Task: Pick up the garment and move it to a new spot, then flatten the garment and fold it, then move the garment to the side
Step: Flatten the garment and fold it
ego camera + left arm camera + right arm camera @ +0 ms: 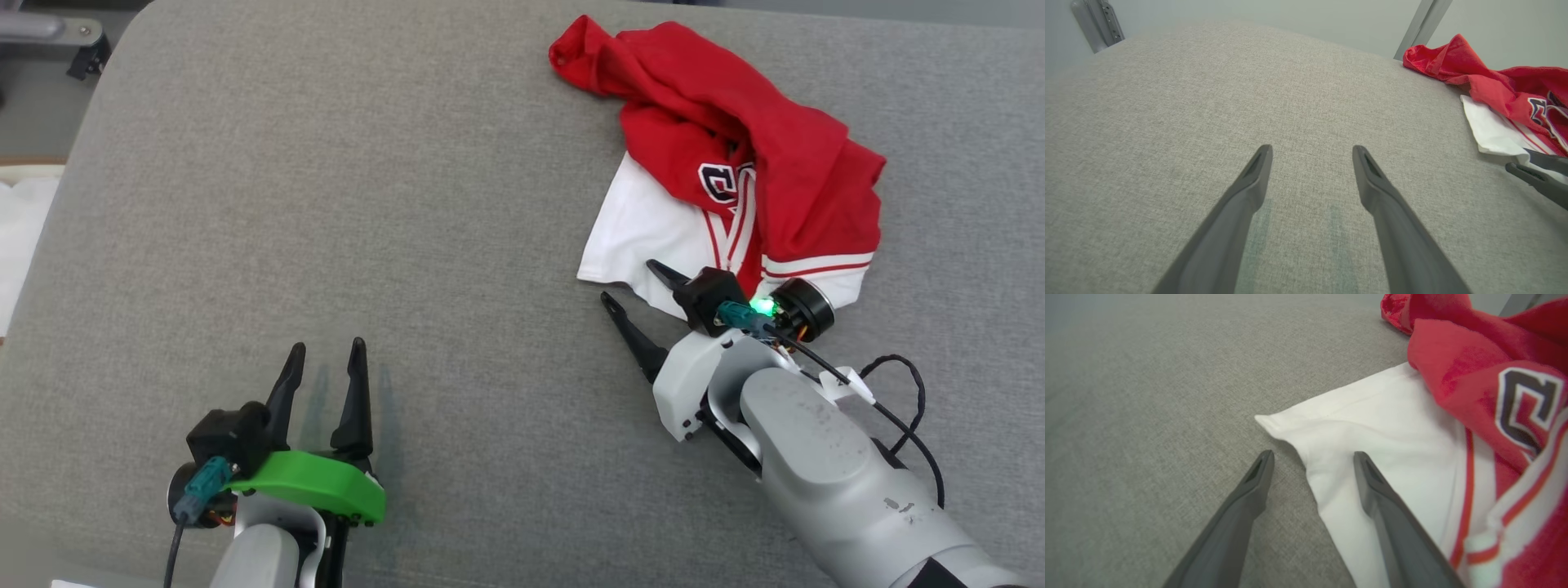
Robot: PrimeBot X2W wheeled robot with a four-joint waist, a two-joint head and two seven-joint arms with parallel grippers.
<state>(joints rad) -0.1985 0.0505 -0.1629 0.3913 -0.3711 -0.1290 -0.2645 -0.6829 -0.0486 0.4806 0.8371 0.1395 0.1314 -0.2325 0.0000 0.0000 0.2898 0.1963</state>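
- Nearest you, the left gripper (327, 345) sits at the near left over the bare grey pad (326, 163). Its fingers are spread and hold nothing.
- Your right gripper (629, 282) is at the near right, angled toward the far left, fingers spread wide and empty.
- One of its fingers lies over the white corner of the garment (735, 147), the other over the pad just beside that edge. You cannot tell whether either touches.
- The garment lies crumpled at the far right of the pad, red cloth bunched over a white panel with red stripes and dark lettering.
- It lies well apart from the left gripper.
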